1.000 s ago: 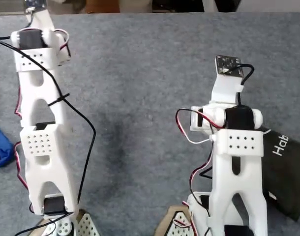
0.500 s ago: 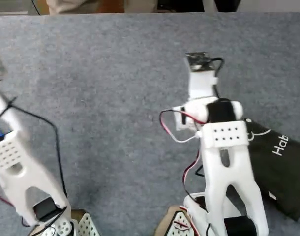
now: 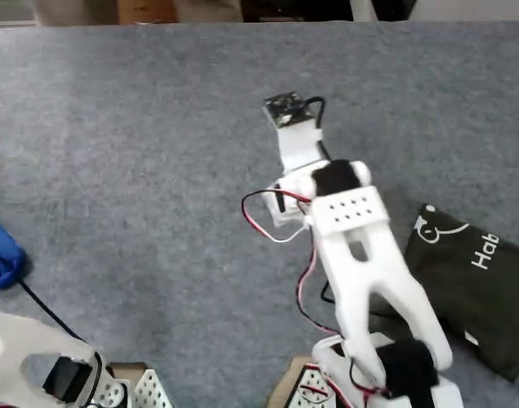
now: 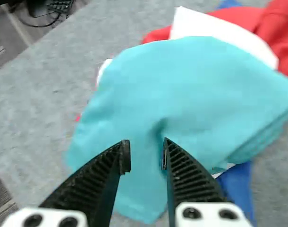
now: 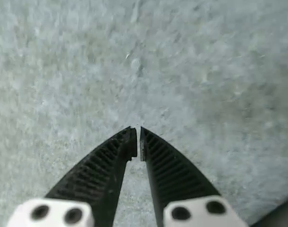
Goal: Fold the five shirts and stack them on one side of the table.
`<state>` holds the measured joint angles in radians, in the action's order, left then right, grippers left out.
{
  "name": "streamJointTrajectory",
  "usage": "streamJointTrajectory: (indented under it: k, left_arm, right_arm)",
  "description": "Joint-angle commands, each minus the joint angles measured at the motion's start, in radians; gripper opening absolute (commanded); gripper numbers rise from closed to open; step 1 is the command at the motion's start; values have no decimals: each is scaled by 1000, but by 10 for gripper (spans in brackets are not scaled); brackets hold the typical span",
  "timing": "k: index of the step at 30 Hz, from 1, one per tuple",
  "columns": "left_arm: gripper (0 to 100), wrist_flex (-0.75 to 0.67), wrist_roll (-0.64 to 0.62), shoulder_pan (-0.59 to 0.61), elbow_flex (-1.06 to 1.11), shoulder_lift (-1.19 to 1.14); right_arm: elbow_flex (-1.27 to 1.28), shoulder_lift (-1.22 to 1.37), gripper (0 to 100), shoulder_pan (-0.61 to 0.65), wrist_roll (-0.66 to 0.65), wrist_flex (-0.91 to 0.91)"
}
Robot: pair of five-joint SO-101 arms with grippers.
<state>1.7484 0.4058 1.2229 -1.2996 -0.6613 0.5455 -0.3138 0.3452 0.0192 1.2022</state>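
Teal shirt (image 4: 191,94): top of a loose heap over red shirt (image 4: 276,28), white shirt (image 4: 215,28) and blue shirt (image 3: 0,255), the blue at the high view's left edge. Black bag (image 3: 472,289): flat, lower right of that frame. My left jaws: parted, just above the teal. My right jaws: pressed together on nothing, over grey desk (image 3: 157,127).

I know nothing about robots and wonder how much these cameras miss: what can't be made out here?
Left wrist view: the turquoise shirt covers most of the red shirt, white shirt and blue shirt beneath.
High view: the left edge cuts off the blue shirt.
High view: the right edge cuts the black bag; the right arm overlaps it.
Whether the left tool touches cloth: too blurred.
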Motion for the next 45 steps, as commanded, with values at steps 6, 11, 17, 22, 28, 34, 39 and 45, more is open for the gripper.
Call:
streamJointTrajectory:
  k: [6,11,17,22,28,34,39,45]
  left_arm:
    - [121,-160,17,18,-9,-229]
    - [19,-189,15,14,-9,-252]
    - [19,-161,15,2,-46,-251]
    - [19,17,15,-71,-290,-252]
    - [18,14,-64,-183,-344,-162]
    - [18,14,-164,-315,-227,36]
    - [18,14,-190,-473,-18,203]
    - [19,11,-203,-562,235,295]
  right_arm:
    - [-93,81,30,47,-3,-12]
    - [-91,81,30,47,-3,-12]
    - [-91,82,30,47,-3,-12]
    - [-91,82,30,47,-3,-12]
    - [-91,81,30,44,-3,-11]
    - [-91,81,30,42,-5,-11]
    - [-91,81,30,42,-5,-11]
    - [-91,81,30,42,-5,-11]
